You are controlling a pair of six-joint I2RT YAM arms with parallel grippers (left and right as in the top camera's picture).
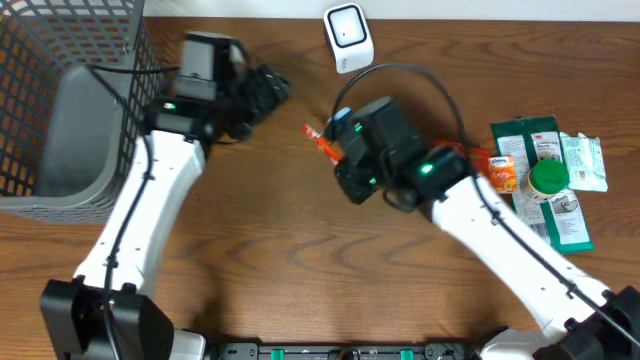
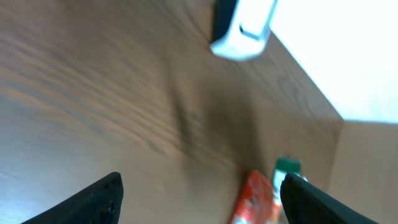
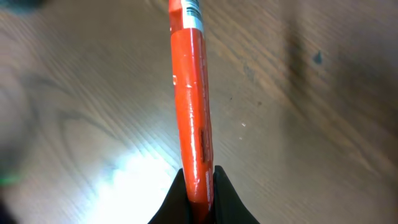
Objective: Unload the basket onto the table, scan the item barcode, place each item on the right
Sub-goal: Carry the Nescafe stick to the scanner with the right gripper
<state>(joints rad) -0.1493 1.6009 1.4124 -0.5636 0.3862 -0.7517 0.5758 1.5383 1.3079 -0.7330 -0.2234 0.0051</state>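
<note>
Right jaws clenched on orange packet (image 3: 189, 93), left jaws released, label (image 3: 191, 11) print illegible

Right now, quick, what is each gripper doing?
Left gripper: open, holding nothing.
Right gripper: closed on the thin orange-red packet.

At the far left we see 1 grey wire basket (image 1: 20, 60) standing on the wooden table (image 1: 260, 240). On the right, green packets (image 1: 530, 135), 1 pale sachet (image 1: 585, 160), 1 small orange pouch (image 1: 503, 172) and 1 green-lidded bottle (image 1: 548, 178) lie bunched together.
</note>
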